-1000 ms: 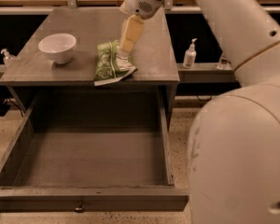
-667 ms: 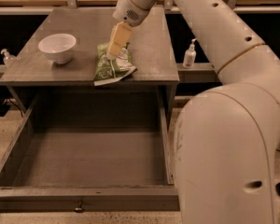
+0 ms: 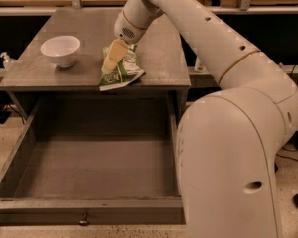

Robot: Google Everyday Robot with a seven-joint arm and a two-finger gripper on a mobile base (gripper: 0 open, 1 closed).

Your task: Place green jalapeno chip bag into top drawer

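Observation:
The green jalapeno chip bag (image 3: 123, 72) lies flat on the grey cabinet top (image 3: 159, 53), near its front edge. My gripper (image 3: 109, 66) reaches down from the upper right, and its pale yellow fingers (image 3: 114, 55) lie over the bag's left part. I cannot see whether the fingers touch or hold the bag. The top drawer (image 3: 94, 172) is pulled wide open below the cabinet top and has nothing in it. Its front panel with a small round knob (image 3: 84, 221) is at the bottom of the view.
A white bowl (image 3: 60, 50) stands on the cabinet top to the left of the bag. My large white arm (image 3: 238, 133) fills the right side of the view. A small bottle (image 3: 6, 61) stands at the far left, behind the cabinet.
My gripper has moved left and down, from above the bag's top end to over its left part. The bag lies where it lay.

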